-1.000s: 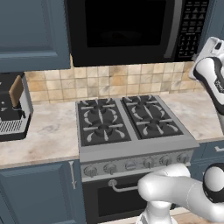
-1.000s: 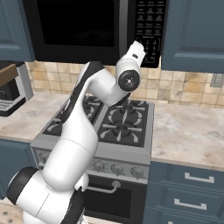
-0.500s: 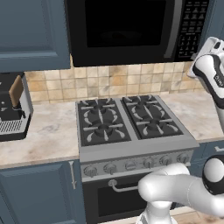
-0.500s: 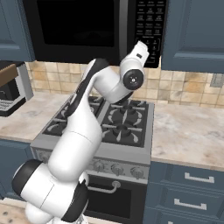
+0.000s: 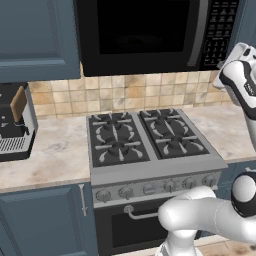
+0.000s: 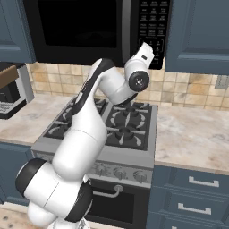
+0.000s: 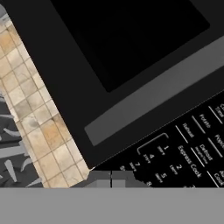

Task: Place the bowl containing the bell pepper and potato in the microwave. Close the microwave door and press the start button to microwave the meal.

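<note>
1. The large black boxy microwave (image 5: 150,35) is mounted above the black gas hob (image 5: 147,137), between blue cabinets; its wide black door with dark glass window (image 5: 137,30) lies flush with the front, so it is judged closed.
2. The grey vertical bar handle (image 7: 157,103) is seen in the hand view, running beside the keypad strip (image 6: 152,27) on the microwave's right side.
3. The hand (image 6: 147,50) is raised to the lower part of the keypad with its fingers closed together and nothing held; whether a key is actually touched cannot be told.
4. The step in hand is judged to be the pressing of the start button.
5. The keypad is judged rigid and flat, needing only a short, light push with the closed fingertips squarely on one key; a grasp is not called for.
6. The neighbouring keys are set close, so a slip sideways could trigger the wrong one.
7. The marbled beige worktop (image 5: 50,150) carries a dark coffee machine (image 5: 12,120) at the left.
</note>
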{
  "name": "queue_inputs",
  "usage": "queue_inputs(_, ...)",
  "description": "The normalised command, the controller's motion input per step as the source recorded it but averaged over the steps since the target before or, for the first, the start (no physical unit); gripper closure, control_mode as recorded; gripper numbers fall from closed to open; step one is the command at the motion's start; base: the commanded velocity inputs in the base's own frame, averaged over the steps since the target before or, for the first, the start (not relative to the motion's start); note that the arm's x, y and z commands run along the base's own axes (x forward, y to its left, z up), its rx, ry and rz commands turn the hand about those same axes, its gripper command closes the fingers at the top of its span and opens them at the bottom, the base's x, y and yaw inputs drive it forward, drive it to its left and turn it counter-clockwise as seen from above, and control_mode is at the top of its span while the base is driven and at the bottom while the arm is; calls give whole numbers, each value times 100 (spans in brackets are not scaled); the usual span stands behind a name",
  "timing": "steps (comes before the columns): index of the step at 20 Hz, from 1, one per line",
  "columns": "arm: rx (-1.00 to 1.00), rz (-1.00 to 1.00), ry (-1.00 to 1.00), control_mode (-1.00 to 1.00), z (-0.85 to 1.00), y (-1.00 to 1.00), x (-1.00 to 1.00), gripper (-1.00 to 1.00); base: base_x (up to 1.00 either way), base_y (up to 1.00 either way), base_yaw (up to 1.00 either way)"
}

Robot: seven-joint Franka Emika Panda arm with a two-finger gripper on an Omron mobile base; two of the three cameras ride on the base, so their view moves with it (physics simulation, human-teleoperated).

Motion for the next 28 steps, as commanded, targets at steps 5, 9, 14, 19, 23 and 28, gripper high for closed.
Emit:
queue_inputs(5, 1, 0, 0, -100, -8, 0, 19, 100, 0, 0, 0)
queue_inputs(9, 3, 0, 0, -100, 0, -3, 26, 100, 0, 0, 0)
queue_inputs(14, 4, 0, 0, -100, 0, -9, 23, 100, 0, 0, 0)
queue_inputs(19, 4, 0, 0, -100, -2, -15, 18, 100, 0, 0, 0)
queue_inputs(23, 4, 0, 0, -100, -5, -14, 16, 100, 0, 0, 0)
queue_inputs(28, 3, 0, 0, -100, -9, -7, 12, 100, 0, 0, 0)
